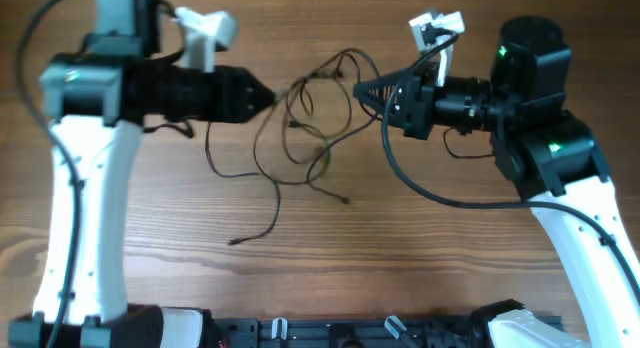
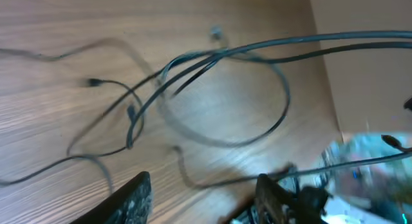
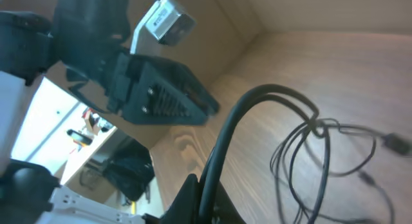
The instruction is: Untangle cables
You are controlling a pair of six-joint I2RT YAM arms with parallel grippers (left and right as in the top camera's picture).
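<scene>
left arm (image 1: 85, 218): white links, black joints | right arm (image 1: 590, 238): same (green lights)

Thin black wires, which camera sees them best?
Overhead: the whole tangle of cables shows, end to end. Left wrist shows blurred loops close up; right wrist shows only a few strands.

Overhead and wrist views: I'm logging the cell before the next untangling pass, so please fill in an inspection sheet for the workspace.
Surface: wooden table, plain grain.
Job's things: thin black wires, one loose tangle between the arms, one strand trailing forward.
Clutter: nothing seen.
Grippers: left gripper open, fingers apart; right gripper shut on the wires.
Cables: thick arm cable loops over the table by the right arm.
Surroundings: black rail along the front edge.
</scene>
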